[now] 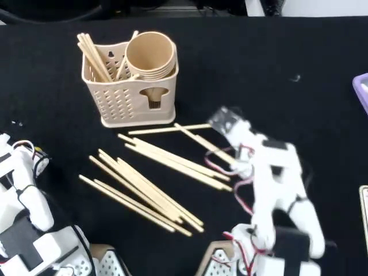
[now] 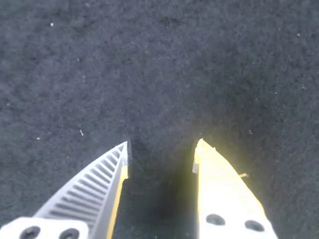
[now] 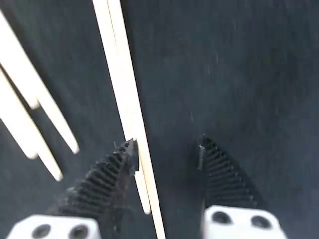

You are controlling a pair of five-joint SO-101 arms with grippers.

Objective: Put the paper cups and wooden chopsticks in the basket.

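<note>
A beige slotted basket (image 1: pixel 123 100) stands at the back left of the black table. It holds stacked paper cups (image 1: pixel 150 54) and several wooden chopsticks (image 1: pixel 95 57). More chopsticks (image 1: pixel 155 184) lie scattered in front of it. My right gripper (image 1: pixel 223 122) hovers over the right end of that scatter. In the right wrist view it (image 3: pixel 166 148) is open, and a pair of chopsticks (image 3: pixel 119 74) lies on the cloth just inside one fingertip (image 3: pixel 127 152). My left gripper (image 2: pixel 162 149) is open over bare black cloth, with nothing between its fingers.
The left arm (image 1: pixel 23 201) sits folded at the front left corner. A purple object (image 1: pixel 361 89) pokes in at the right edge, with another flat item (image 1: pixel 364 210) lower down. The table's back right is bare cloth.
</note>
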